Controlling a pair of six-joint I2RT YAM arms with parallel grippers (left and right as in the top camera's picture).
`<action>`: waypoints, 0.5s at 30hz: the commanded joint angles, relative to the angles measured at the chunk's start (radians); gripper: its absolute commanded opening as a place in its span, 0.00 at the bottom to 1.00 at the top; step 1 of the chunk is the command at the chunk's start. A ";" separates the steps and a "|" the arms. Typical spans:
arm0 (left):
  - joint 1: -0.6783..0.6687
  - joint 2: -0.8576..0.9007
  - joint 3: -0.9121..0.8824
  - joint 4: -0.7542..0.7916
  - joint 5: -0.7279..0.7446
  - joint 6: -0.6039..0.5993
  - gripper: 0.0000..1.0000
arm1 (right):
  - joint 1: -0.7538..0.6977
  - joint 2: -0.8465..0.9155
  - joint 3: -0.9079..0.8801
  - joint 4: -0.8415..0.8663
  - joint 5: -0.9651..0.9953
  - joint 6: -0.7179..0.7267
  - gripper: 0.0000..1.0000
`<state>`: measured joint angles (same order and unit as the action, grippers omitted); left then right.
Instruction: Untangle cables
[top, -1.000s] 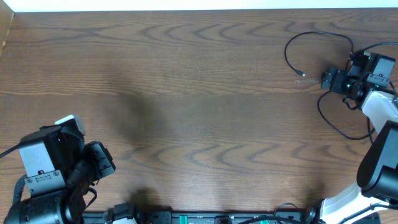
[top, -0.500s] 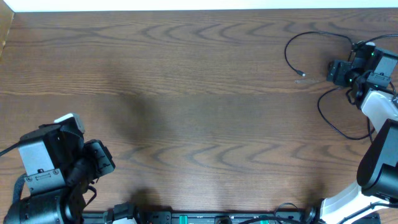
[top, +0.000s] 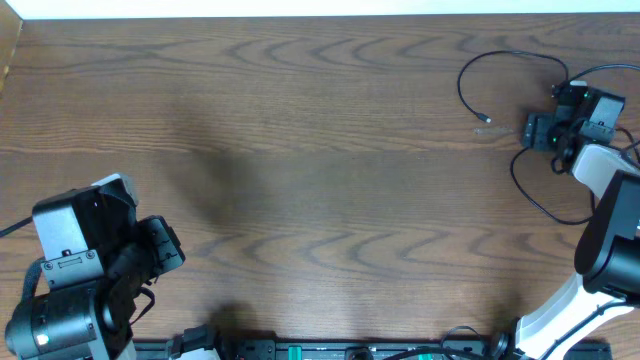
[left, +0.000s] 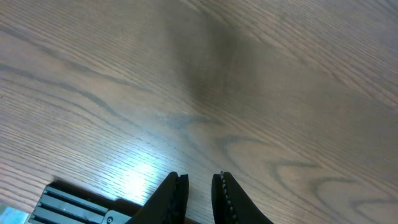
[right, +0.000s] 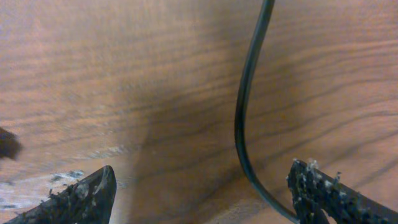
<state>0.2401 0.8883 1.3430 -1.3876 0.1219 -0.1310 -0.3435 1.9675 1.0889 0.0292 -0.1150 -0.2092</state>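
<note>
Cables near right edge of table, one strand between wide-apart right jaws; left jaws nearly together, near-left corner.

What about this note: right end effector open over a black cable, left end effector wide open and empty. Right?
Not quite. The left wrist view shows the left end effector nearly shut, not wide open, and empty. The right end effector is open over the black cable.
</note>
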 joint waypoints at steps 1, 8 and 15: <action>-0.002 0.001 -0.004 -0.003 0.002 -0.002 0.20 | 0.003 0.034 0.002 0.010 0.012 -0.007 0.81; -0.002 0.001 -0.004 -0.003 0.002 -0.003 0.20 | -0.002 0.047 0.002 0.057 0.022 0.092 0.01; -0.002 0.001 -0.004 -0.006 0.002 -0.003 0.19 | -0.047 0.037 0.002 0.048 0.064 0.296 0.01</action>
<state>0.2401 0.8883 1.3430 -1.3880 0.1219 -0.1310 -0.3653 2.0056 1.0889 0.0875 -0.0772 -0.0372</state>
